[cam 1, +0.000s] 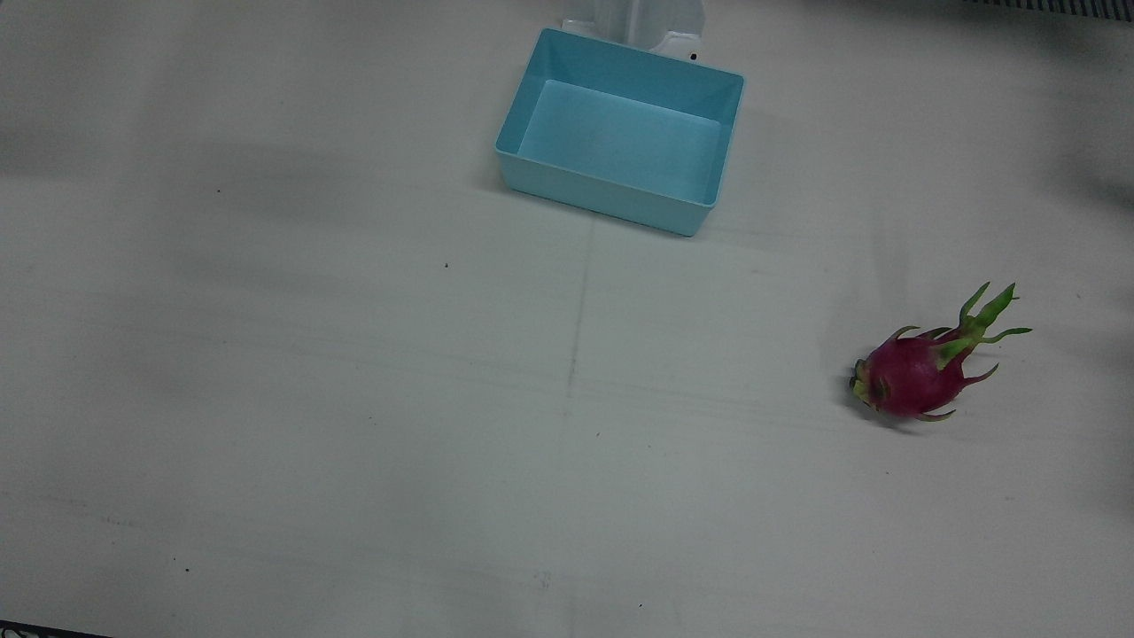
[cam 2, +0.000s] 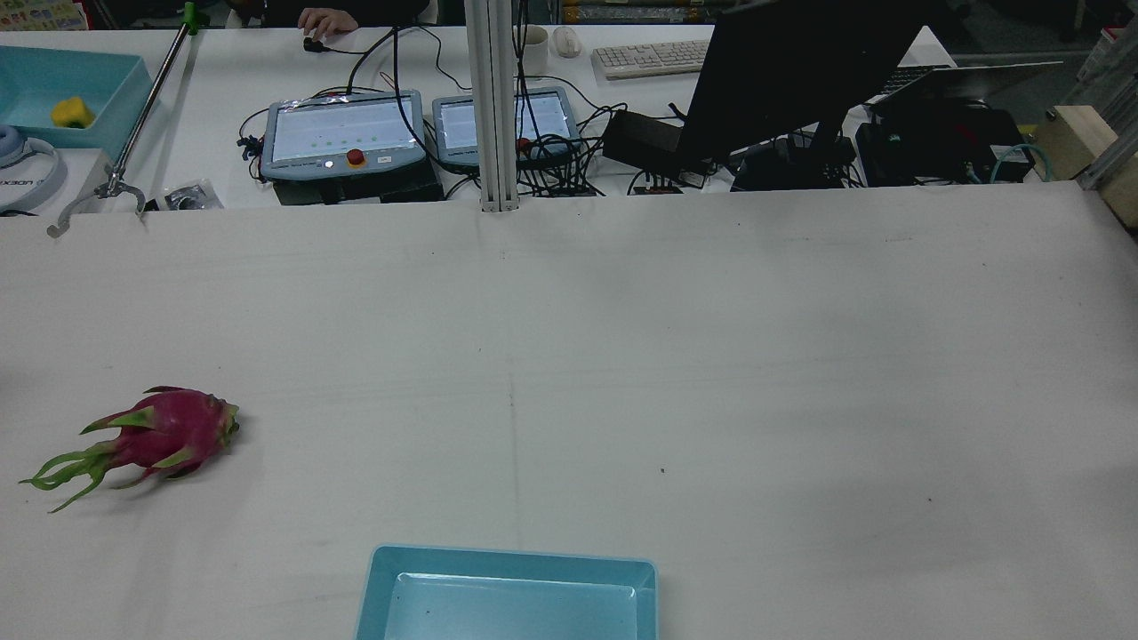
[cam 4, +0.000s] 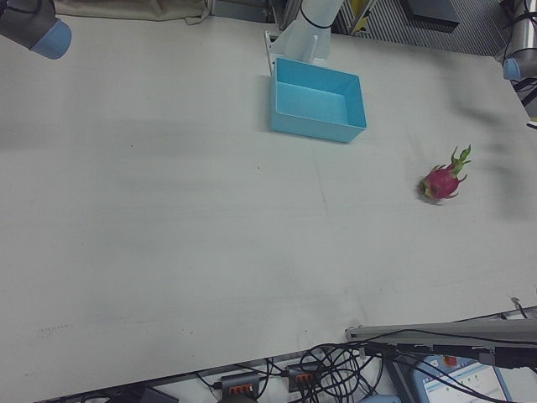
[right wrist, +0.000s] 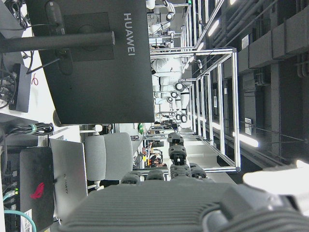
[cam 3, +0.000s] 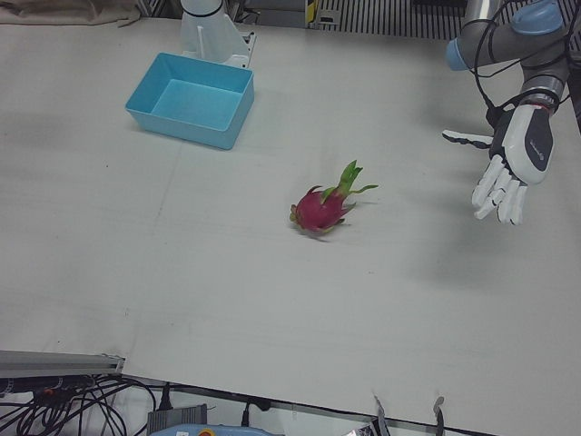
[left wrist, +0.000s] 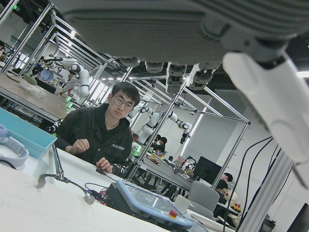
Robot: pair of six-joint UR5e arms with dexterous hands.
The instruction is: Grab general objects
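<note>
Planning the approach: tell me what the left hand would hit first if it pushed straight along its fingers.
The left hand hangs open, its fingers roughly level. Going straight on, it would probably clear the table and the dragon fruit and head toward the control tablet and the person at the desk beyond; which it would meet first is unclear.

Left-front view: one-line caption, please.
Open left hand hovers beside a dragon fruit on the table, blue bin behind.

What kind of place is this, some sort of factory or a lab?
Most likely a robotics lab. Control tablets and a monitor sit behind the white table, more robot arms stand in metal frames, and a left robot hand hangs open.
</note>
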